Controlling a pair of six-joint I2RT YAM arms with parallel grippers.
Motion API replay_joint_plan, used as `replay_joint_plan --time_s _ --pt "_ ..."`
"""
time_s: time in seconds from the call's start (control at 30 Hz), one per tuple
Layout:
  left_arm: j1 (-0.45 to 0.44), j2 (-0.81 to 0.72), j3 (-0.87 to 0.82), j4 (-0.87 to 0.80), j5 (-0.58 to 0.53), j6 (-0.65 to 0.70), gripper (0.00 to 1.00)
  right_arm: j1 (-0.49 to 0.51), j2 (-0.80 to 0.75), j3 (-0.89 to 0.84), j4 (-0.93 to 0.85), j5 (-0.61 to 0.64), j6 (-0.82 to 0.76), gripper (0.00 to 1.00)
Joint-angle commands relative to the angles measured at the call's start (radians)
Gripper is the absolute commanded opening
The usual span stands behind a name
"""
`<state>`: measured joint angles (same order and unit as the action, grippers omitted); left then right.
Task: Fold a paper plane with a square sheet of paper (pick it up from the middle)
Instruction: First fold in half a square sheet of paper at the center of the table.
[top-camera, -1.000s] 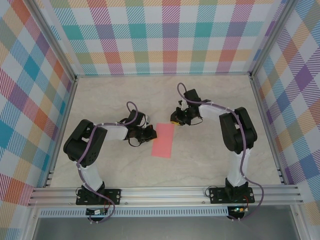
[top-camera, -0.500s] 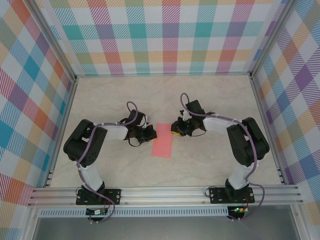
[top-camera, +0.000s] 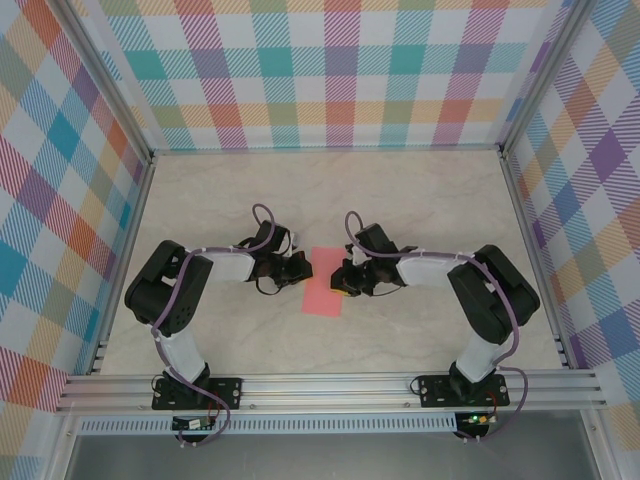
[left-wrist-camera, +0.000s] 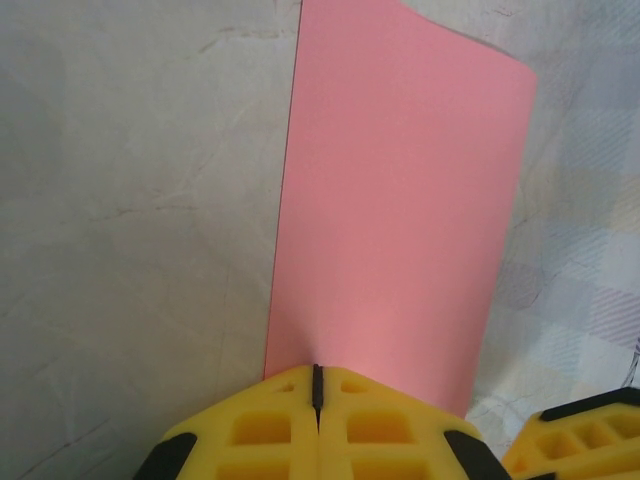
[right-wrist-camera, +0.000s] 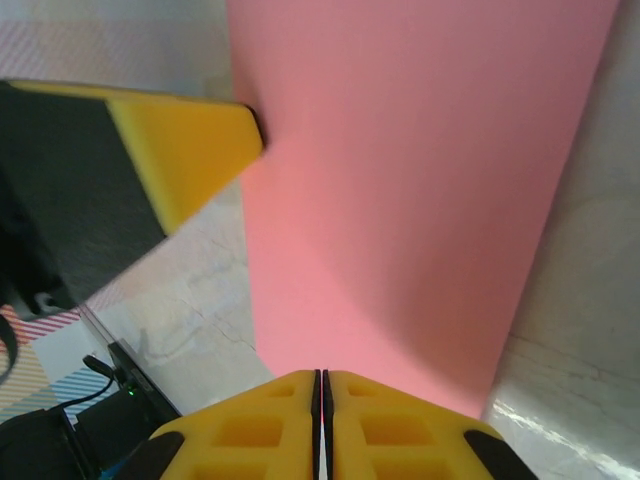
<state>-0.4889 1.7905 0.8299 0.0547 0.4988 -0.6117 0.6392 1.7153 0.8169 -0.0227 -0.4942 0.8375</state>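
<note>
From above, the pink paper (top-camera: 322, 300), folded to a narrow strip, is seen lying flat mid-desk (top-camera: 420, 200) between the arms, with the left fingers (top-camera: 303, 266) shut at its left edge and the right fingers (top-camera: 342, 282) slightly open over its right side. At the left wrist, closed tips are set against the strip's edge. At the right wrist, slightly open tips are over the paper. The crease is probably being pressed, so firm, even downward pressure is wanted, with the strip pinned against slipping.
</note>
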Motion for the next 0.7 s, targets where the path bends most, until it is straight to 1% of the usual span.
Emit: replay_joint_plan --time_s 0.0,0.13,0.27,0.43,0.57,0.67 --pt "-0.008 0.041 -0.053 -0.196 -0.097 0.021 0.00 0.018 -0.025 -0.042 0.053 -0.001 0.027 0.12" --pt "-0.008 0.043 -0.054 -0.193 -0.092 0.020 0.00 0.038 -0.006 -0.071 0.063 -0.019 0.014 0.12" --pt "-0.008 0.042 -0.055 -0.192 -0.086 0.018 0.00 0.042 0.005 -0.082 -0.025 0.060 -0.035 0.12" --pt "-0.009 0.036 -0.055 -0.193 -0.090 0.021 0.00 0.042 0.014 -0.078 -0.068 0.063 -0.069 0.12" --pt "-0.008 0.044 -0.060 -0.187 -0.087 0.020 0.00 0.043 -0.046 -0.049 -0.054 0.014 -0.065 0.13" --pt "-0.008 0.056 -0.063 -0.186 -0.085 0.020 0.00 0.053 -0.062 -0.041 -0.002 -0.044 -0.046 0.14"
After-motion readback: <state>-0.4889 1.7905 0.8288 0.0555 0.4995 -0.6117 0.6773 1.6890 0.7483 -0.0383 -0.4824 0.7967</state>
